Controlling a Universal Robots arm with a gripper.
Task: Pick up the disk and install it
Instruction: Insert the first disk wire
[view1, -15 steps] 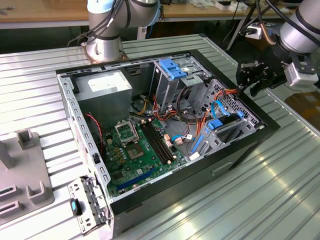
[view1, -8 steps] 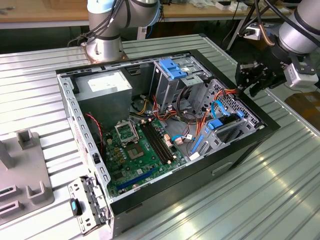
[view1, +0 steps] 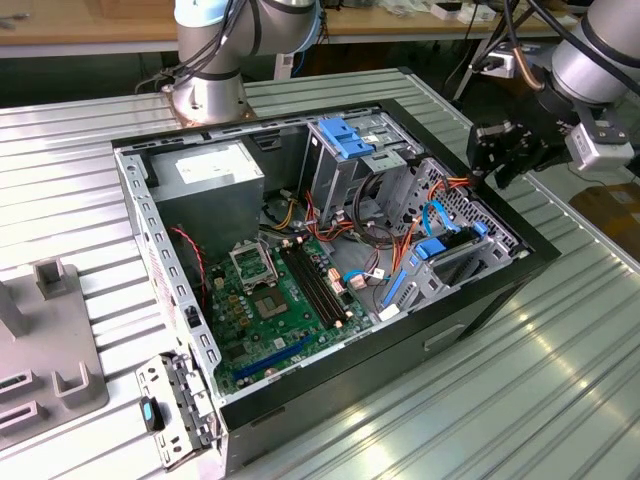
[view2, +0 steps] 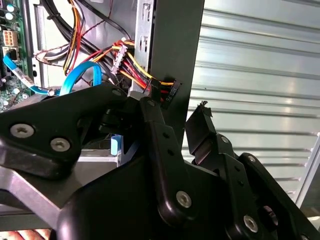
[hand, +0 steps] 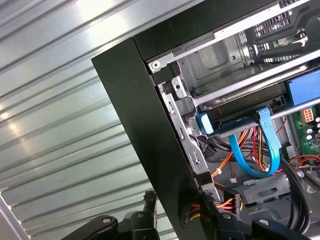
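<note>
Second wrist view has the claw (view2: 175, 106) nearest, its fingers (view2: 150, 130) spread and holding nothing, with the black wall of the case (view2: 175, 50) just beyond them. Past that wall, in the first wrist view, the disk (hand: 240, 112) stands on edge in the drive bay, a blue cable (hand: 240, 155) looped against its edge. In the exterior view the claw hangs over the case's rim at the exterior view's right, near the disk, and the case rests on the ribbed worktop (view1: 560, 350).
</note>
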